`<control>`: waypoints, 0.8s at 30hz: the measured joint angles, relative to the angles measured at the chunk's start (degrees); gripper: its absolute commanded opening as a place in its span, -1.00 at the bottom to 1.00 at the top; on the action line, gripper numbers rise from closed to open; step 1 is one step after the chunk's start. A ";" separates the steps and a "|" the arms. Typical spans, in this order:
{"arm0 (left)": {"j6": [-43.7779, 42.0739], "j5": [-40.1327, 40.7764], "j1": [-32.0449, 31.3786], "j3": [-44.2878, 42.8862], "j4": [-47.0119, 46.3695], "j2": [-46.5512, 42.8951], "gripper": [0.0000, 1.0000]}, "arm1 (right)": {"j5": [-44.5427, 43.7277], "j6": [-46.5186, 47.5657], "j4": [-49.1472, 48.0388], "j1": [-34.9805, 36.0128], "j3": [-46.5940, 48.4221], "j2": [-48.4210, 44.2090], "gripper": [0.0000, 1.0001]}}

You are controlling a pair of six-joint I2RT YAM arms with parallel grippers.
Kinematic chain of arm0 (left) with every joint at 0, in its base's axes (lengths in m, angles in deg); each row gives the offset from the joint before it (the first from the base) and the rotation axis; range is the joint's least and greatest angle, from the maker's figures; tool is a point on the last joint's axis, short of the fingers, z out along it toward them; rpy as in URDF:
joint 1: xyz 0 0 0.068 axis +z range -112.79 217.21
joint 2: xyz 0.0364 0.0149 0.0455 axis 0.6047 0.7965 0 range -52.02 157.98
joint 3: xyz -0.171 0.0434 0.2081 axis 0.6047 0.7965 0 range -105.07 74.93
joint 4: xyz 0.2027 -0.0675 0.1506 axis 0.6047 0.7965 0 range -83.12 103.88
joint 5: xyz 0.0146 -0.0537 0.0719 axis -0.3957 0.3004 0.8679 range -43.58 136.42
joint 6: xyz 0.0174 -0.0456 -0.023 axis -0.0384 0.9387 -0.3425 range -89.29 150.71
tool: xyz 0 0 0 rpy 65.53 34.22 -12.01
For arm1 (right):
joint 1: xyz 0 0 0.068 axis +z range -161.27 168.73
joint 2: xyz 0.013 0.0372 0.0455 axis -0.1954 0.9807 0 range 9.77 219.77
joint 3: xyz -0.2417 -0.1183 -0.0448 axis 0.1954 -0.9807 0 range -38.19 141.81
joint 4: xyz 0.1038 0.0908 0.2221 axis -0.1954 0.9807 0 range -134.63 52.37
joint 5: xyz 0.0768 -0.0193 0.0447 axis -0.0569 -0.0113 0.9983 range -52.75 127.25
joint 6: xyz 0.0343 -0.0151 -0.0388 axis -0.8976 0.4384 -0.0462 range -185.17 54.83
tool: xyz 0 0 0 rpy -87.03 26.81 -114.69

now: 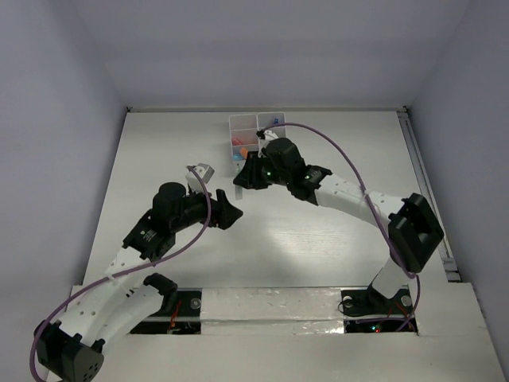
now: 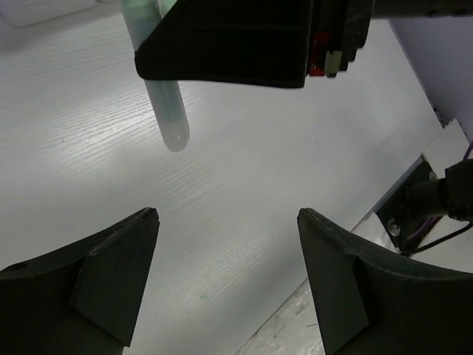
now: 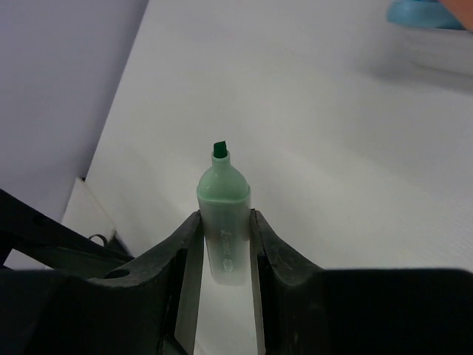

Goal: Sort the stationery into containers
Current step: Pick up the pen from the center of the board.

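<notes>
The pale-green marker point(image 3: 223, 194) is gripped between the fingers of the right hand point(image 3: 224, 222), with its uncapped green tip pointing away from the hand. It is held over the white surface point(image 1: 318, 239), just on the near side of the divided white box point(image 1: 237, 124) at the far middle. The left hand point(image 2: 228, 216) is spread wide, with nothing between its fingers, close to the marker.

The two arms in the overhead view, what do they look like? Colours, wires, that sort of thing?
Both the left arm and right arm have white links with black joint housings. A purple cable loops along each. Small green lights glow near the right wrist. The left gripper has two black wedge-shaped fingers.
</notes>
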 measured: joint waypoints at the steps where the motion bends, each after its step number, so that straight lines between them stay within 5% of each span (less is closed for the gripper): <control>1: 0.02 0.72 0.24 0.00 0.04 0.00 0.43 | 0.24 -0.59 -1.40 0.55 0.09 0.68 -1.00; 24: 1.11 11.13 1.22 0.00 1.70 -3.80 -0.09 | 9.35 -8.28 -15.02 5.68 -3.56 -0.02 -1.00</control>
